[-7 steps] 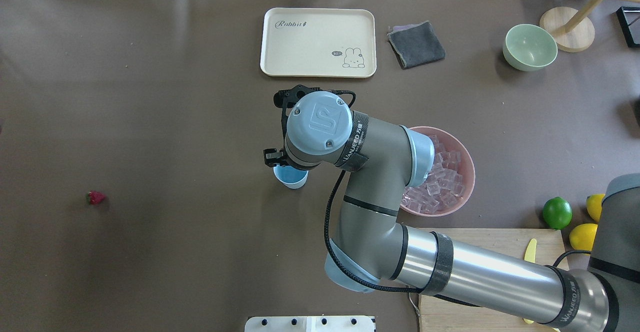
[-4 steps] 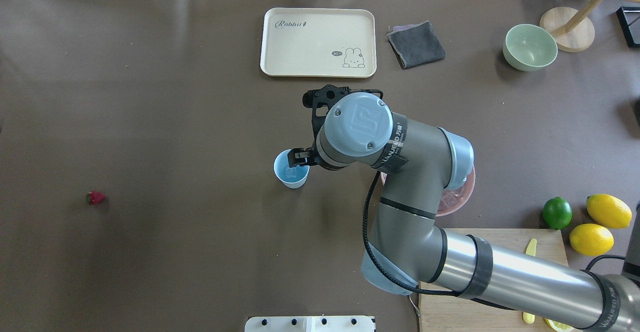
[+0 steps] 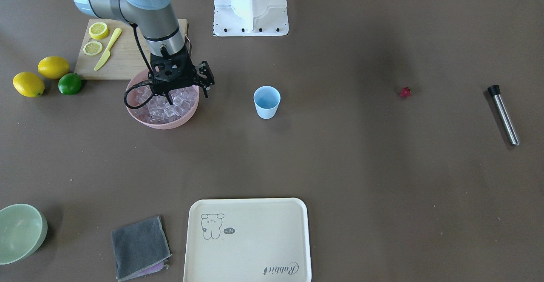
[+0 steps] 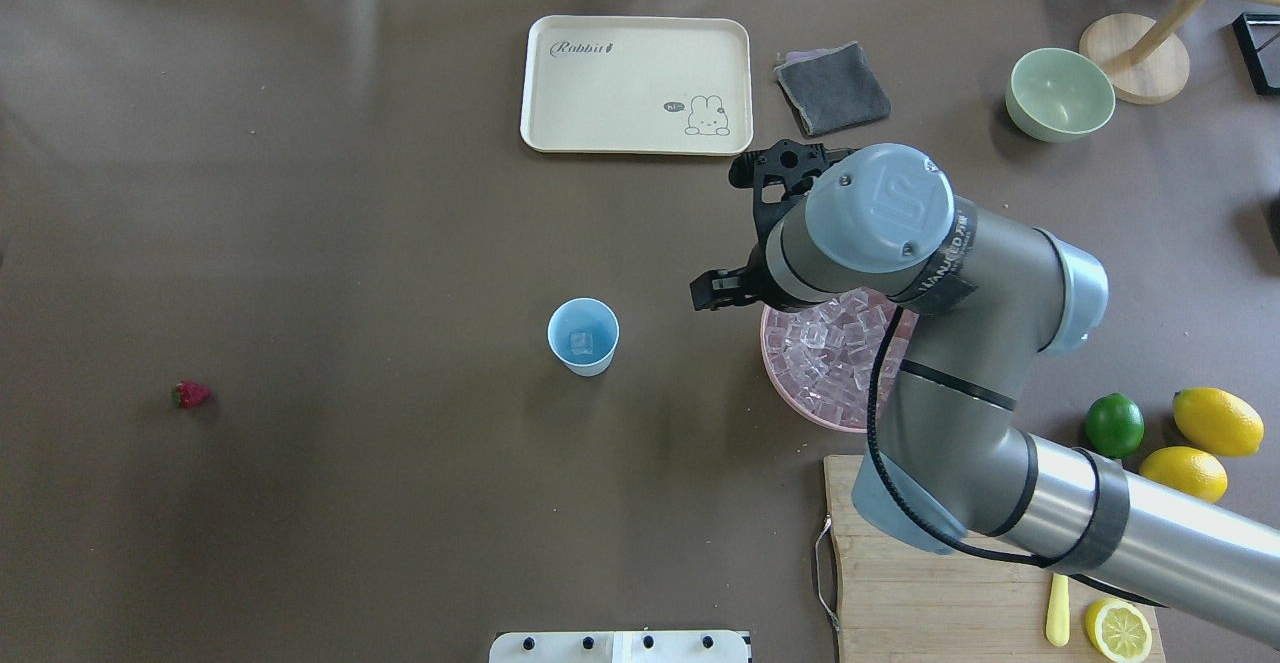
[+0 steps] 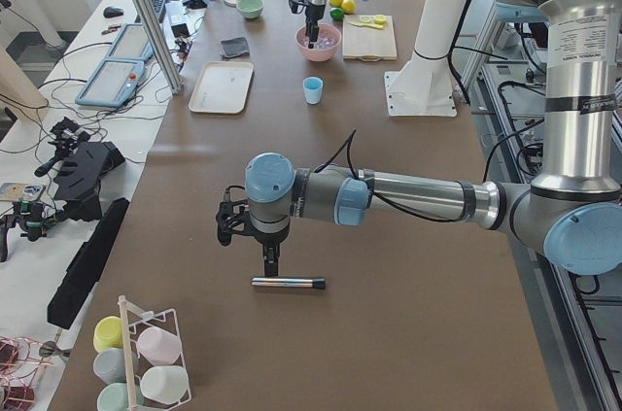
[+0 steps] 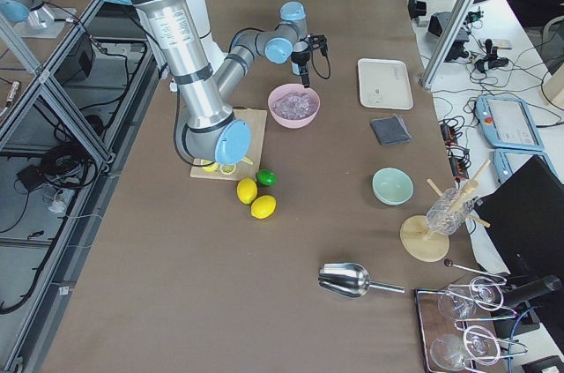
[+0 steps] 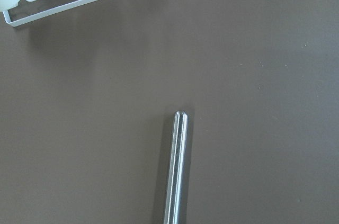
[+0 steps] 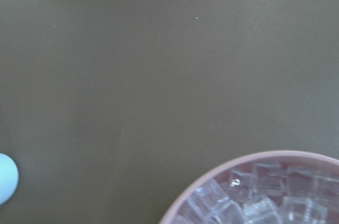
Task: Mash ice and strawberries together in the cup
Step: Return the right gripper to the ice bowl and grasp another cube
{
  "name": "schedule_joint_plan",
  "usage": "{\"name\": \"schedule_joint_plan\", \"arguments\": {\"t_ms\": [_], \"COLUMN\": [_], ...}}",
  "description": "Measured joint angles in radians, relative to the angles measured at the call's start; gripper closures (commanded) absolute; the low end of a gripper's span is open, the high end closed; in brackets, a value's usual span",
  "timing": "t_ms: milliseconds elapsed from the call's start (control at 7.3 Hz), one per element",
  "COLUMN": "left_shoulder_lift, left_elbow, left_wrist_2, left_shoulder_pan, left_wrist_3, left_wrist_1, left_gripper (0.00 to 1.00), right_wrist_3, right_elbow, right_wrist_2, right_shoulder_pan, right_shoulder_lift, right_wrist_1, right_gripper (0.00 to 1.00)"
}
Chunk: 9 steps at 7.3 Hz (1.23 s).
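Ice (image 4: 825, 353) lies where, and what is the right gripper (image 3: 188, 97) doing?
— Heaped in the pink bowl (image 4: 775, 390), bar one cube in the cup (image 4: 583, 336), which stands apart from the bowl. The gripper hangs over the bowl's cup-side rim, fingers spread wide, holding nothing.
— What could spoil the next pick?
— The cubes look slick and loosely piled. An off-centre pinch would likely squirt one over the rim, or let it fall on the way across. A low finger could also tip that light cup.
— And the other arm?
— The left gripper (image 5: 269, 260) hovers above the metal muddler (image 5: 289, 283); whether its fingers are apart cannot be told. The strawberry (image 4: 191, 394) lies far from the cup, untouched.
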Motion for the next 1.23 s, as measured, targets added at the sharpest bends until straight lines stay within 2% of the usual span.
{"name": "schedule_joint_plan", "arguments": {"t_ms": [274, 959, 1234], "left_shoulder_lift": [-0.008, -0.014, -0.021], "left_elbow": [-0.001, -0.012, -0.009], "left_wrist_2": [0.000, 0.000, 0.001], "left_shoulder_pan": [0.000, -0.001, -0.001], "left_wrist_3": [0.000, 0.000, 0.000], "left_wrist_1": [0.000, 0.007, 0.008], "left_gripper": [0.01, 0.01, 0.01], "right_wrist_3": [-0.003, -0.003, 0.003], "right_elbow": [0.031, 0.040, 0.040], "right_wrist_2": [0.001, -0.011, -0.017], "right_shoulder_pan": [-0.006, -0.057, -0.091], "right_shoulder_lift": [-0.066, -0.087, -0.088], "right_wrist_1": [-0.040, -0.081, -0.079], "right_gripper": [0.01, 0.06, 0.17]}}
